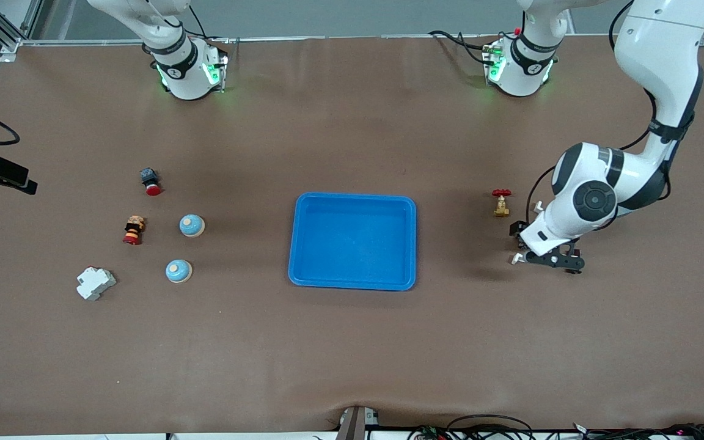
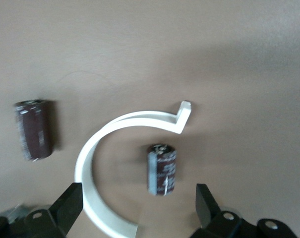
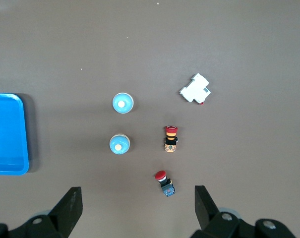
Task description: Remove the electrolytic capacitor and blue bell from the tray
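Note:
In the left wrist view two dark brown capacitors lie on the table. One capacitor [image 2: 162,168] rests inside the curve of a white C-shaped clip [image 2: 92,148], the other capacitor [image 2: 34,130] lies apart beside it. My left gripper [image 2: 138,201] hangs open just above them with nothing between its fingers. In the front view the left gripper [image 1: 552,259] is low over the left arm's end of the table and hides the capacitors. Two blue bells [image 1: 192,225] [image 1: 178,271] stand toward the right arm's end. My right gripper [image 3: 137,201] is open and empty, high over that end.
A blue tray [image 1: 296,244] sits mid-table. A brass valve with a red handle [image 1: 501,203] stands beside the left gripper. Near the bells are two red push buttons [image 1: 151,181] [image 1: 134,230] and a white breaker [image 1: 95,283].

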You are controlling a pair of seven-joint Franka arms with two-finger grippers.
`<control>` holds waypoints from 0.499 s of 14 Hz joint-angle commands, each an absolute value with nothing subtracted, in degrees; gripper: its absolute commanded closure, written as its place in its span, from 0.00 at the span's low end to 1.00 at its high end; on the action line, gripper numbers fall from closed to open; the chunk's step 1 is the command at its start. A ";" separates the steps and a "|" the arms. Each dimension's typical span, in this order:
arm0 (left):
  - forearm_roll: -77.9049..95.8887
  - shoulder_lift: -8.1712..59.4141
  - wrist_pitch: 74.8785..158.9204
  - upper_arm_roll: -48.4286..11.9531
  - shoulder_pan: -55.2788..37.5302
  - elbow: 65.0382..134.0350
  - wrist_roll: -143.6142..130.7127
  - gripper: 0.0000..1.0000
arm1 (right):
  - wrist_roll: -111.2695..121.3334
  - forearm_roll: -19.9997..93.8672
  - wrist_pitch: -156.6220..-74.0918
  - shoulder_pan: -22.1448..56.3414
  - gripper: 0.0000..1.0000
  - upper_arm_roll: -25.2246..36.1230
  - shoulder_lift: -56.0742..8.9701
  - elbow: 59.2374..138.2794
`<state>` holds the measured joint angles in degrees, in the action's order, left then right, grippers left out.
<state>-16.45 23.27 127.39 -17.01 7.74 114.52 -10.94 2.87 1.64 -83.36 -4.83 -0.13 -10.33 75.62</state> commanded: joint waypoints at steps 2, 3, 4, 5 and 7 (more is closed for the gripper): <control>-7.85 19.16 110.53 -17.58 9.57 105.24 -3.81 0.00 | 2.46 1.41 -82.79 -5.71 0.00 -0.70 -8.61 75.94; -6.60 19.07 105.69 -17.58 10.02 101.64 -3.26 0.00 | 1.94 1.49 -82.71 -5.80 0.00 -0.62 -8.53 75.94; -6.50 19.07 102.16 -17.58 10.37 98.30 -3.25 0.00 | 1.24 1.49 -82.79 -5.89 0.00 -0.35 -8.26 75.94; -6.42 18.81 99.95 -17.58 10.81 95.74 -3.60 0.00 | 1.06 1.49 -82.71 -5.98 0.00 -0.26 -7.83 76.02; -4.06 17.24 95.38 -17.23 11.51 91.43 -4.13 0.00 | 0.10 1.49 -82.53 -6.33 0.00 -0.18 -7.74 76.02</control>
